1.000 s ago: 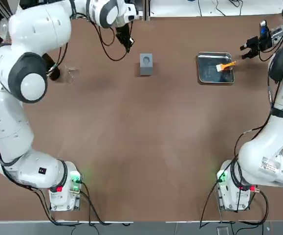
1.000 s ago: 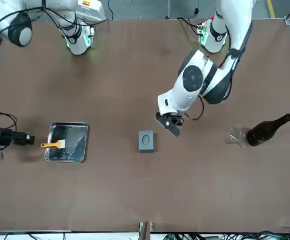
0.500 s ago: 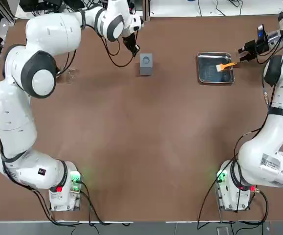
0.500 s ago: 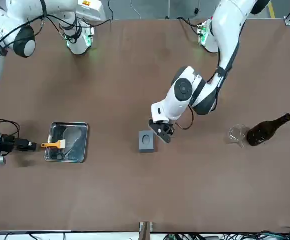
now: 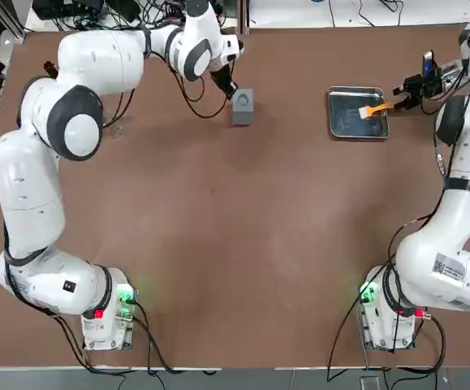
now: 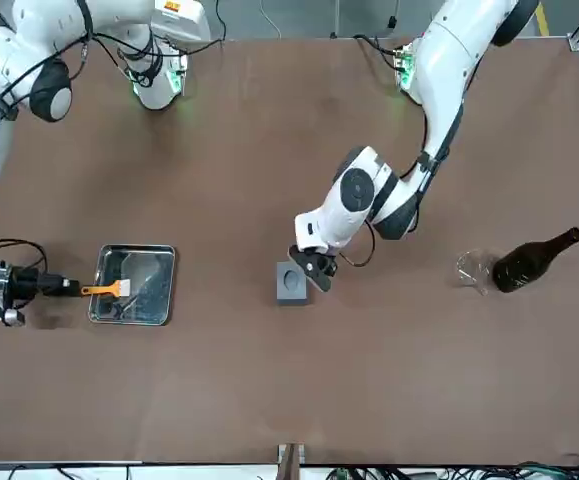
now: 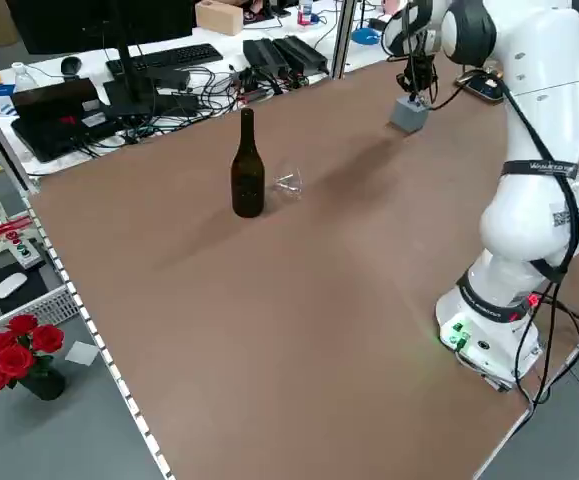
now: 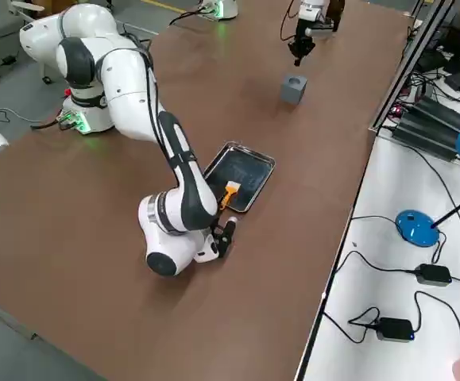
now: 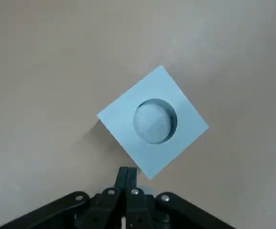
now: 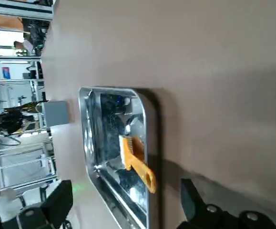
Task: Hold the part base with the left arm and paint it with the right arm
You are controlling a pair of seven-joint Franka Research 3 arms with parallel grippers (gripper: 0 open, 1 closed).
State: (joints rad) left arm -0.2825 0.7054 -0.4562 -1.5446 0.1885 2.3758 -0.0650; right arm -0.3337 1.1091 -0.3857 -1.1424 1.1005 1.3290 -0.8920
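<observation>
The left gripper [image 9: 127, 175], fingers pressed together, hangs just beside the small grey cube-shaped part base [image 5: 243, 106]; it should spread before clamping the sides squarely. The right gripper [image 10: 123, 200], spread wide, faces the orange-handled brush [image 5: 374, 108] in the flat metal tray [image 5: 333, 128]. Whether the left fingertips touch the block is unclear.

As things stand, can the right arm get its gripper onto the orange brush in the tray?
Probably yes. The right gripper is open, level with the orange brush, whose handle sticks out over the tray rim toward it. Nothing lies between them.
</observation>
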